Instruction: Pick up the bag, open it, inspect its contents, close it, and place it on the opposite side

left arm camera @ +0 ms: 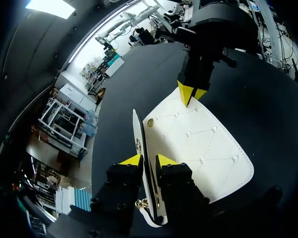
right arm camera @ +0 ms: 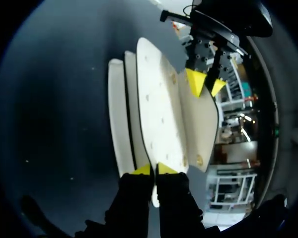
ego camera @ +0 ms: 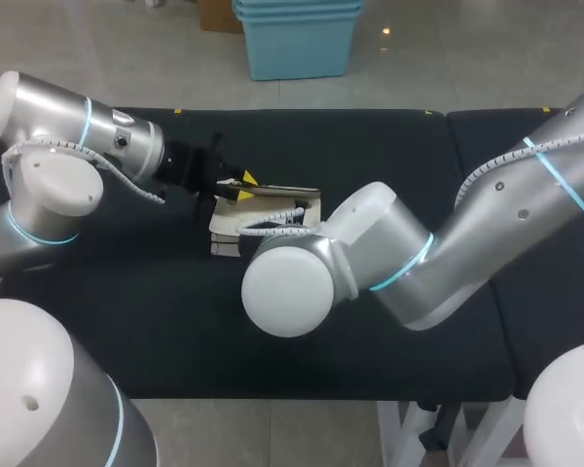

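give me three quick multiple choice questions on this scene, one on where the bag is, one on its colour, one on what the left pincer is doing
1. Where is the white quilted bag with gold fittings?
A. at the table's right-hand end
B. near the middle of the black padded table, between the two arms
C. on the floor

2. What colour are the bag's panels?
A. white
B. red
C. brown

3. What state is the left pincer in?
A. open, well clear of the bag
B. shut on nothing
C. shut on the bag's edge

Answers:
1 B: the head view shows it mid-table between the arms.
2 A: both wrist views show white quilted panels.
3 C: the left wrist view shows both yellow-tipped fingers against the edge from two sides.
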Tool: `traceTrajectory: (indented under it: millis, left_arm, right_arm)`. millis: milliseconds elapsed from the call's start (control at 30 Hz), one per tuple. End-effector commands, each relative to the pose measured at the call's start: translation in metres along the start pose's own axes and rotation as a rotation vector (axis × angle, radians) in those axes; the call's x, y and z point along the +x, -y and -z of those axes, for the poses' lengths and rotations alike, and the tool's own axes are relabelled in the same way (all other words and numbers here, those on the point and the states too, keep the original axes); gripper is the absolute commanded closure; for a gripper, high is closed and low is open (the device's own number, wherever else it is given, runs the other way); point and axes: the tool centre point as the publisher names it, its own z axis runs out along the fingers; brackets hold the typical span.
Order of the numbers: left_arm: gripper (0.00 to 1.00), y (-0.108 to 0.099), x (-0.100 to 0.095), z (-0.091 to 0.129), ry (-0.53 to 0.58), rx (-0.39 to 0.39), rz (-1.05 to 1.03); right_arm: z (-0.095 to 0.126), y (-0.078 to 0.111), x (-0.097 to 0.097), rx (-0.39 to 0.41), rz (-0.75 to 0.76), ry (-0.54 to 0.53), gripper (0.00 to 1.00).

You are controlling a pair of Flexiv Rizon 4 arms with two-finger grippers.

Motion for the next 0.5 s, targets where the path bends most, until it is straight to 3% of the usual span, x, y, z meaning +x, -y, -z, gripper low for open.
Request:
traceTrajectory:
  millis: [33, 100, 167, 500]
  left_arm:
    - [0.81, -0.001, 0.001, 0.004, 0.006, 0.002, -0.003]
    - [0.85, -0.001, 0.0, 0.003, 0.005, -0.007, -0.005]
    - [1.0, -0.002, 0.001, 0.001, 0.003, -0.022, -0.011]
    - [1.0, 0.001, 0.031, -0.007, -0.013, 0.002, -0.061]
  right_arm:
    - [-0.003, -0.001, 0.002, 0.002, -0.001, 0.003, 1.0]
    - [-0.003, -0.001, 0.002, 0.002, -0.001, 0.003, 1.0]
    - [-0.003, -0.001, 0.002, 0.002, -0.001, 0.003, 1.0]
    - [-0.003, -0.001, 0.002, 0.002, -0.001, 0.003, 1.0]
